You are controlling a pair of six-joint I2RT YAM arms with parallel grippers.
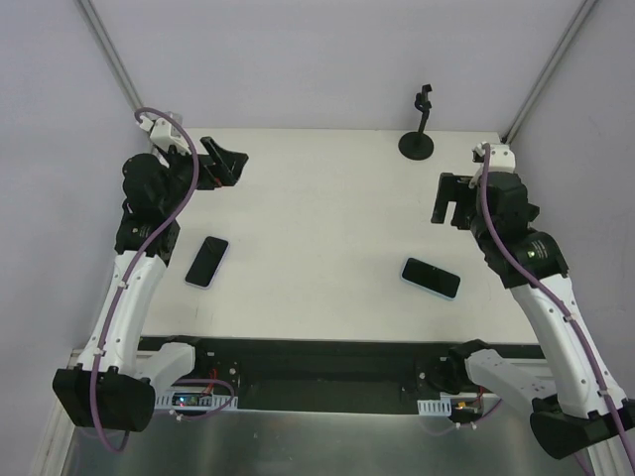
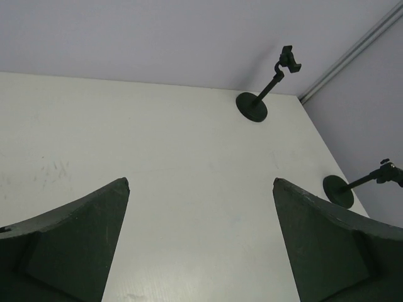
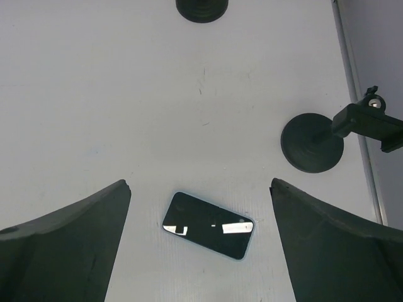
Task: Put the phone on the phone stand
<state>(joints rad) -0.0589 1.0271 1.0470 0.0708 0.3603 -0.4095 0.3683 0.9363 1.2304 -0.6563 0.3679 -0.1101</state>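
Two dark phones with light-blue edges lie flat on the white table (image 1: 317,218), one at the left (image 1: 206,262) and one at the right (image 1: 431,278). A black phone stand (image 1: 421,124) stands at the back edge; it also shows in the left wrist view (image 2: 258,100). My left gripper (image 1: 223,162) is open and empty at the back left, above bare table (image 2: 201,182). My right gripper (image 1: 448,203) is open and empty, raised at the right. In the right wrist view (image 3: 200,184) a phone (image 3: 208,225) lies on the table between the fingers, untouched.
A second black stand shows at the right in the left wrist view (image 2: 352,187) and in the right wrist view (image 3: 313,142), near the wall rail (image 3: 352,94). It is hidden in the top view. Another round black base (image 3: 201,7) sits at the right wrist view's top edge.
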